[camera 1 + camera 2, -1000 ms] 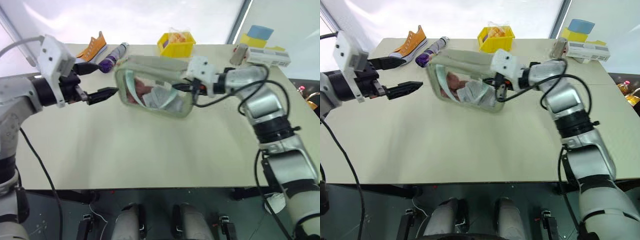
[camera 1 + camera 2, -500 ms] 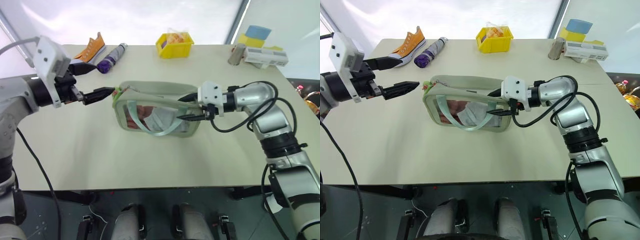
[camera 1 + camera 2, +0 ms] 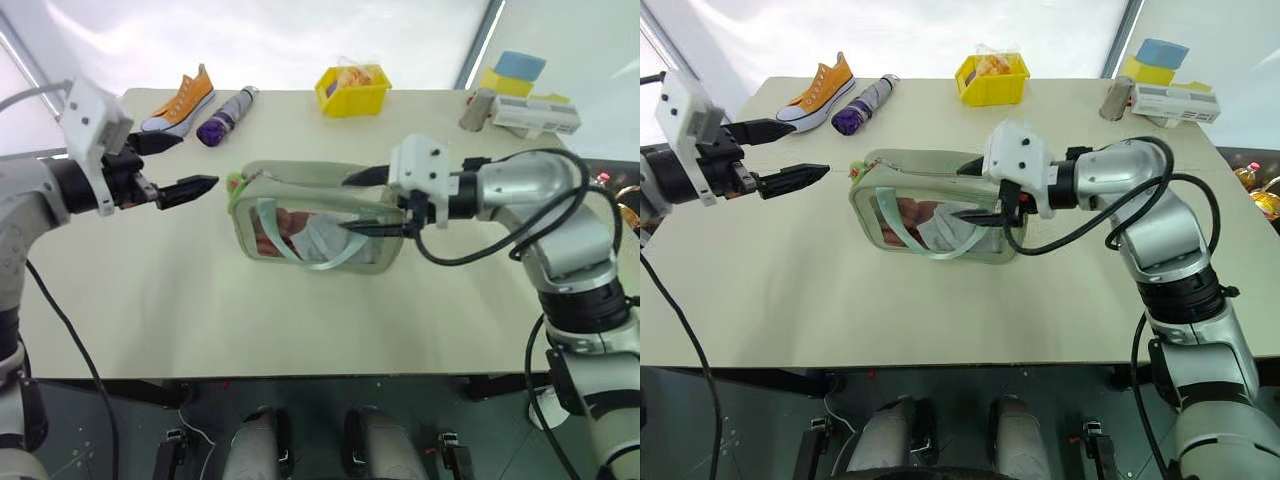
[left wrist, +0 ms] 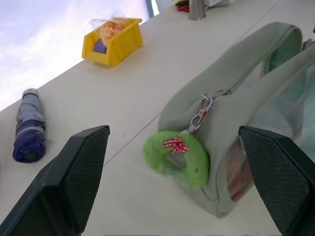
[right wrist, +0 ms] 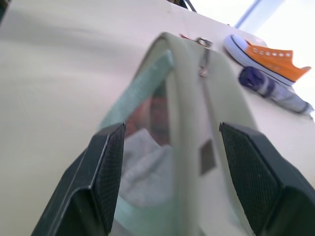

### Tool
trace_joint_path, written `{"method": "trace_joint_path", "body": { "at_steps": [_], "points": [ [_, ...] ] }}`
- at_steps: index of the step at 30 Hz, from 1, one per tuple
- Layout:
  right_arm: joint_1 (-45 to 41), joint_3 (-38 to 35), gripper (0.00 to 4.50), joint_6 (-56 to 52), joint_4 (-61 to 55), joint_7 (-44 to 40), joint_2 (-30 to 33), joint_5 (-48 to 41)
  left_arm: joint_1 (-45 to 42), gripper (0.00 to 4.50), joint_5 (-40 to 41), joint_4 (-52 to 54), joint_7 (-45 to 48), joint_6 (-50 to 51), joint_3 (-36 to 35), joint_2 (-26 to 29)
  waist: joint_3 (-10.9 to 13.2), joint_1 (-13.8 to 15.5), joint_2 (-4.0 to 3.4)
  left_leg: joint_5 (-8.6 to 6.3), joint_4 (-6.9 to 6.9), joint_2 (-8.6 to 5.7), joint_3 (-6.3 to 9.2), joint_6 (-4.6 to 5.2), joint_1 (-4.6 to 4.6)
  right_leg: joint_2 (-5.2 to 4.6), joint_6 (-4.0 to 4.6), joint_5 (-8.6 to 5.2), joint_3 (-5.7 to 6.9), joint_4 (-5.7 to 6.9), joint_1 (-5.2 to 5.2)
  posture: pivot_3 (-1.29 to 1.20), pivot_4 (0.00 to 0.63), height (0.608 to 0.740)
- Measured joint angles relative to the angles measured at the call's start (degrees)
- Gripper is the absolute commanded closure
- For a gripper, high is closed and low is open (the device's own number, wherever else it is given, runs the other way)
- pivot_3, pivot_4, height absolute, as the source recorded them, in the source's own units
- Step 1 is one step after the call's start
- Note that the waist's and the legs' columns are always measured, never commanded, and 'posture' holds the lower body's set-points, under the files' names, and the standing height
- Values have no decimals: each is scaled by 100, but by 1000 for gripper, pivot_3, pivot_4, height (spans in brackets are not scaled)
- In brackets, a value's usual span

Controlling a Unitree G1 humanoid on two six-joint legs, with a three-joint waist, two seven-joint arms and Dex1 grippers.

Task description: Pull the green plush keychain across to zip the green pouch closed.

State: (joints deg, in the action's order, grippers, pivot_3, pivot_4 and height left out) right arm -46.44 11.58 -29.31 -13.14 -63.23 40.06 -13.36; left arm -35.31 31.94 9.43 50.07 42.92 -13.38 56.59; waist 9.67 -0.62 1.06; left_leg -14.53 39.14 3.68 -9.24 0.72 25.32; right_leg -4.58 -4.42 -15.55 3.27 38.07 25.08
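the green pouch (image 3: pixel 315 220) lies on its side in the middle of the table (image 3: pixel 300 310), its clear window and pale strap (image 3: pixel 300 250) facing the near edge, and everything else is placed from it. the green plush keychain (image 4: pixel 175 158) hangs off the pouch's left end, clipped by a small metal clasp (image 4: pixel 202 112) to the zipper pull, resting against the end wall just above the tabletop. the left gripper (image 3: pixel 190 176) hovers just beside that end, jaws spread wide and empty, the keychain lying between its fingers' line of reach but apart from them. the right gripper (image 3: pixel 375 205) sits over the pouch's right end, jaws released, straddling the top ridge without clamping it as far as the wrist view shows. beyond the pouch stand a yellow bin (image 3: pixel 352 88), a folded purple umbrella (image 3: pixel 226 114) and an orange sneaker (image 3: pixel 180 100), all well apart from it. the keychain looks light, soft and fuzzy, so it should squash under the pads and could slip out if pinched at its fluffy edge; a hold across its thick middle, near the clasp, seems the surest. the pouch is soft fabric with little weight, so it will likely slide or buckle when the zipper is dragged, which argues for the right gripper pinning the far end while the left pulls. the pull should run along the zipper line, since a sideways tug may jam the slider or strain the small clasp.
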Motion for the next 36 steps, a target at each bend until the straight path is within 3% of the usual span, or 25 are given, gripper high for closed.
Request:
{"method": "trace_joint_path", "body": {
  "at_steps": [2,7,14,24,27,34,35,36],
  "points": [
    [95,64,2120,195,169,52,55,179,6,0,-106,-201,1,-109,60,12,0,-3,0,0,0,-2,0,1,0,-1,0,0,0,-1,0,0,150,740],
    [97,38,4446,519,277,52,164,313,78,0,-578,-782,8,-670,364,-149,-2,-4,0,0,0,-3,-1,0,-2,2,0,0,1,1,-2,0,150,740],
    [186,78,4446,607,423,-10,187,397,-428,0,-1070,-2006,-56,-1318,808,-933,-4,1,6,-1,4,-6,-2,2,4,1,-1,0,3,0,-1,0,150,740],
    [189,78,4446,587,435,-8,167,415,-835,0,-1684,-3214,23,-2215,1222,-1622,-4,-9,6,0,4,-5,-4,1,3,1,-1,1,3,1,1,0,150,740],
    [189,78,4500,566,432,-8,168,416,-889,775,-1776,-3435,62,-2379,1246,-1736,-4,-8,6,0,5,-5,-4,1,3,1,-1,1,3,1,1,0,150,740],
    [189,74,4500,469,429,-8,202,408,-1064,4126,-1782,-3637,107,-2570,1239,-1859,-4,-8,6,0,5,-4,-3,2,3,1,-2,1,3,2,0,0,150,740],
    [189,67,4500,422,428,-11,203,393,-1064,4461,-1782,-3636,120,-2578,1239,-1858,-4,-8,6,-1,5,-4,-3,2,3,1,-1,1,3,2,0,0,150,740],
    [189,59,4500,384,426,-14,208,369,-1064,4461,-1782,-3636,127,-2578,1239,-1858,-4,-8,6,-1,5,-4,-3,2,3,1,-1,1,3,2,0,0,150,740]
  ]
}}
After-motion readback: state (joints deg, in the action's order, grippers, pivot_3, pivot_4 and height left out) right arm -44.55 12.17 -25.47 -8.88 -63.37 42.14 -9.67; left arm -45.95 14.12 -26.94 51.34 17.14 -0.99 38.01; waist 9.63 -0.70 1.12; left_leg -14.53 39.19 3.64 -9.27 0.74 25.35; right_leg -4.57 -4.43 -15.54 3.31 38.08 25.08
